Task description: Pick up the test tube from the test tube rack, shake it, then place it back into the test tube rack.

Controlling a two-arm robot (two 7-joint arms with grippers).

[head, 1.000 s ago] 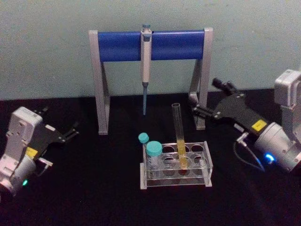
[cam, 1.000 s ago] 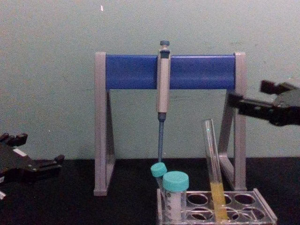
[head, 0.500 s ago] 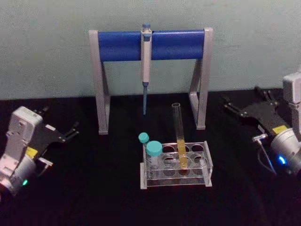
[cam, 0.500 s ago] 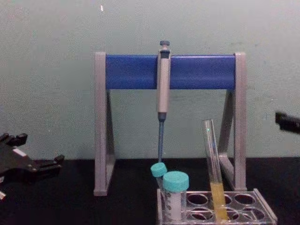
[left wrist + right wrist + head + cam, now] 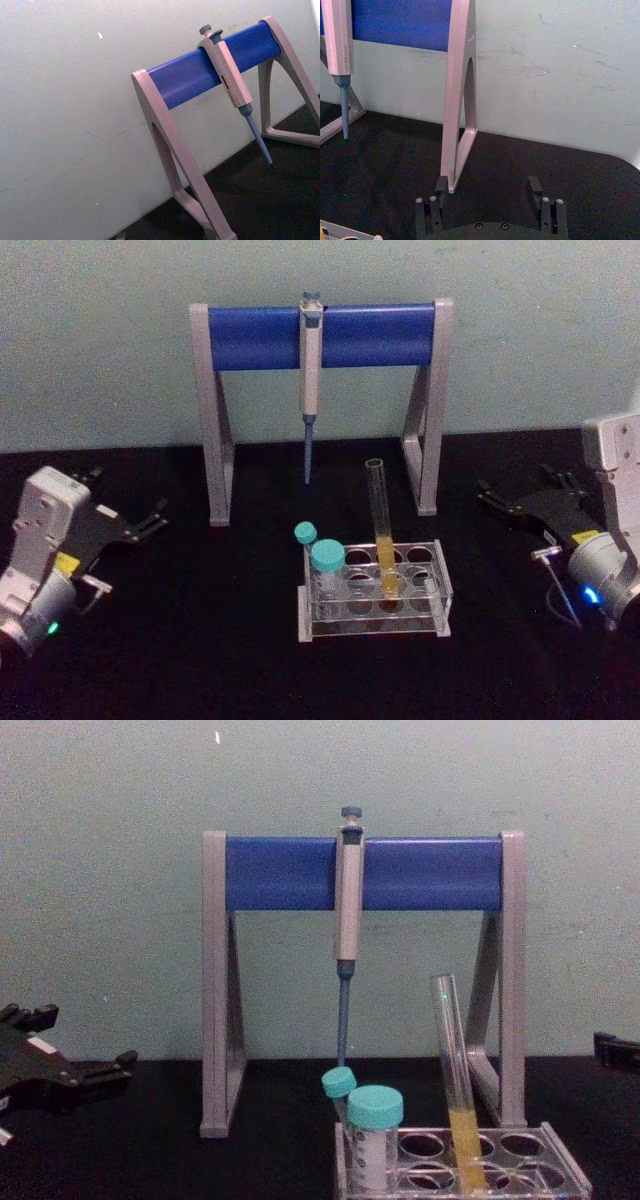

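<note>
Tube [image 5: 381,530] leans in the rack [image 5: 440,590], put back, so I'm done with the job. Right gripper [image 5: 522,502] sits off to the side, fingers spread; left gripper [image 5: 150,520] is parked, also open. Next: nothing more to grasp, stay parked.

In the chest view we lose the test tube rack [image 5: 560,1172] at the lower edge, and the test tube [image 5: 455,1090] foot with it. The right gripper [image 5: 618,1050] is cut by the side edge, so we cannot judge its fingers there. Behind the left gripper [image 5: 152,520] fingers, the arm runs out of frame
</note>
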